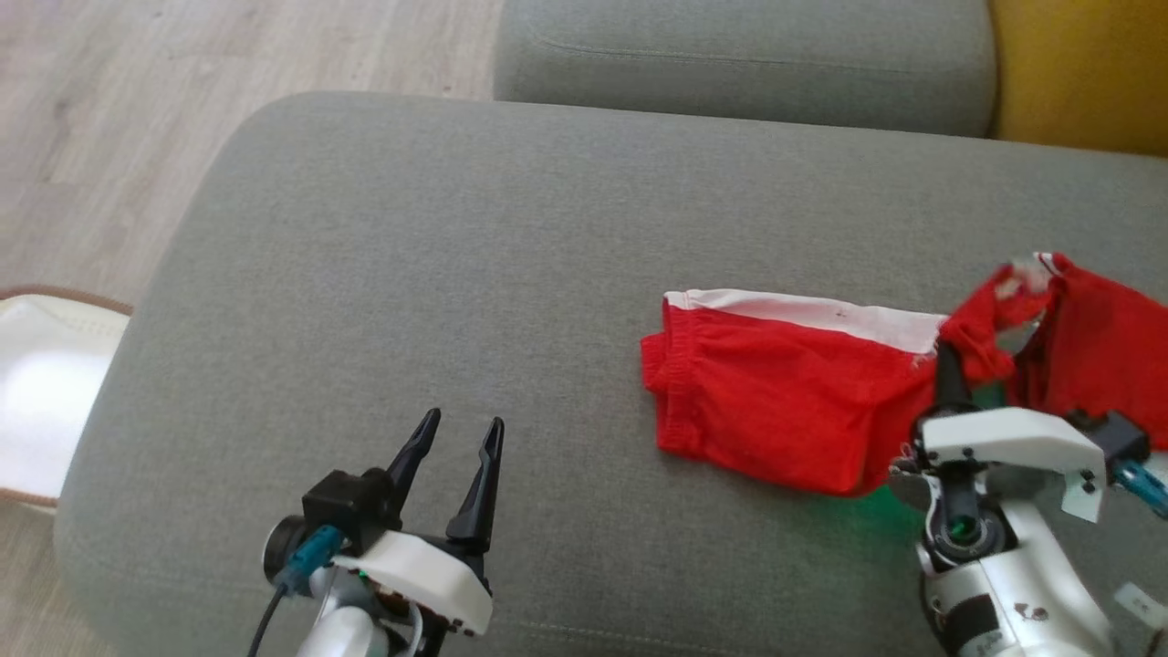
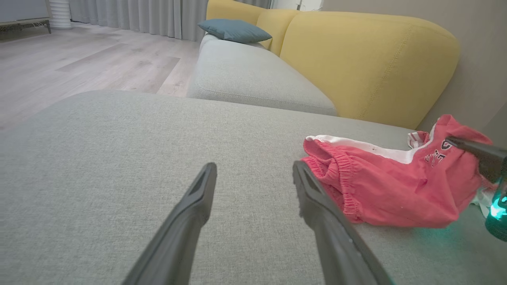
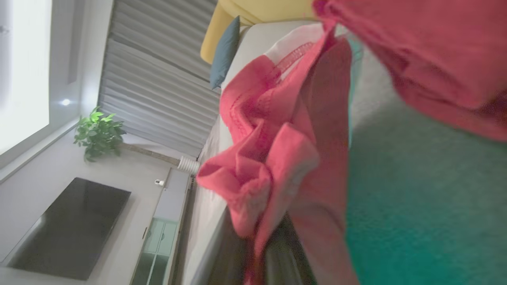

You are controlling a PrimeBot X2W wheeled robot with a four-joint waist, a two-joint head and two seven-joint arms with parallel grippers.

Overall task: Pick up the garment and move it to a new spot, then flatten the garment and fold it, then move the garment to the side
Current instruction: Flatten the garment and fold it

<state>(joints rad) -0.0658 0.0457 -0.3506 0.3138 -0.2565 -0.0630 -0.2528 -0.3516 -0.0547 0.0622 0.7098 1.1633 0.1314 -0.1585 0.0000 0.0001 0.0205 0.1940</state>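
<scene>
The soft red cloth garment with white waistband point(image 1: 785, 383) lies on the right of the grey fabric sofa cushion point(image 1: 456, 228), 1 bunched edge pinched by the right gripper point(image 1: 949, 365). It looks light and limp; its waistband corners suit gripping. The left gripper point(image 1: 464, 422) stands wide above the cushion

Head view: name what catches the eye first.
The red garment stands out on the grey cushion, at the right. The right gripper seems to pinch its bunched, lifted right part. The left gripper hangs open over bare cushion at the lower left.
</scene>
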